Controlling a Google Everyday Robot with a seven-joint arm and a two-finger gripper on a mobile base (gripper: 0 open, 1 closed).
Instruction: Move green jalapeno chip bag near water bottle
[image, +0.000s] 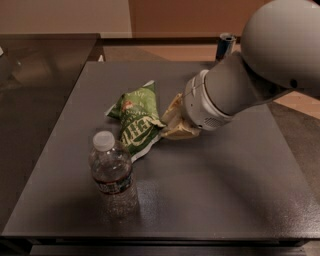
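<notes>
The green jalapeno chip bag (136, 120) is a crinkled green foil bag with white lettering, lying on the dark table (225, 170) just right of and behind the water bottle. The water bottle (112, 171) is clear with a white cap and a dark label, standing upright at the front left. My gripper (172, 124) with tan fingers is at the bag's right edge, in contact with it. The large grey arm comes in from the upper right and hides part of the gripper.
A blue-and-silver drink can (226, 46) stands at the table's far edge, partly behind the arm. A darker counter (40, 75) adjoins the table on the left. The table's front edge runs along the bottom of the view.
</notes>
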